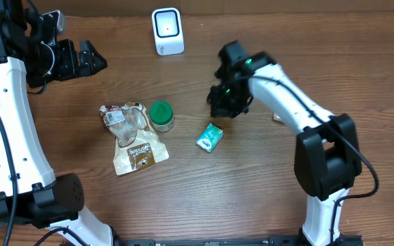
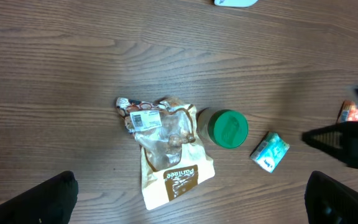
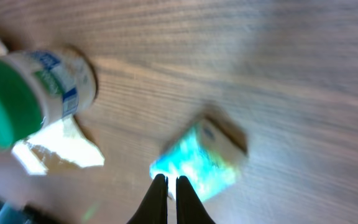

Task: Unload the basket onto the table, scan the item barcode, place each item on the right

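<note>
Risk: right gripper (image 3: 168,182) has its fingers pressed together, holding nothing, just over the teal packet (image 1: 209,137); descending like that likely shoves it toward the green-lidded jar (image 1: 161,114) instead of gripping; barcode side can't be told. Packet lies flat mid-table; long axis diagonal, lower-left to upper-right in overhead. Left gripper (image 1: 93,60) spread wide, empty, well apart.
</note>
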You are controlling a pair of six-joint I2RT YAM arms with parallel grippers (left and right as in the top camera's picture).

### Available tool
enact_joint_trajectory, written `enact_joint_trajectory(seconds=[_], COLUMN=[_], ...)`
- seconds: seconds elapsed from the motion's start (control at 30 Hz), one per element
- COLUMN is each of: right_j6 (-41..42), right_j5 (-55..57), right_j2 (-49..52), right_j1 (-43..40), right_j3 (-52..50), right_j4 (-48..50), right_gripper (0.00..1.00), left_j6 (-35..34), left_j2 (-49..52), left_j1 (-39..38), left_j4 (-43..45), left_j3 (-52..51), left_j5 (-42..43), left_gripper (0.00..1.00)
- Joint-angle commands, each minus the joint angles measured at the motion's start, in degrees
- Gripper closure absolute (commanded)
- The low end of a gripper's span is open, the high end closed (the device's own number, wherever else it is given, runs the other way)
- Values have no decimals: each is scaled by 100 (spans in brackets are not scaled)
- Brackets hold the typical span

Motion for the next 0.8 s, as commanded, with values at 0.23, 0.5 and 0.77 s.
enact_joint_trajectory(seconds=[0.23, 0.5, 0.77], right_j6=[-568, 190, 1274], right_j5=[-588, -83, 568], right_j2=[-20, -17, -13], right_j1=[273, 1196, 1703], right_j3=[-46, -798, -1344], right_j4=[-820, -459, 151], right_gripper=[96, 96, 96], left_j6=[92, 92, 92], left_j2=[-48, -48, -48], left_j1=[-39, -39, -39], left_j4=[-11, -11, -11], left_j3=[92, 92, 92], left_j5=[44, 44, 44], left_gripper=[0, 1, 0])
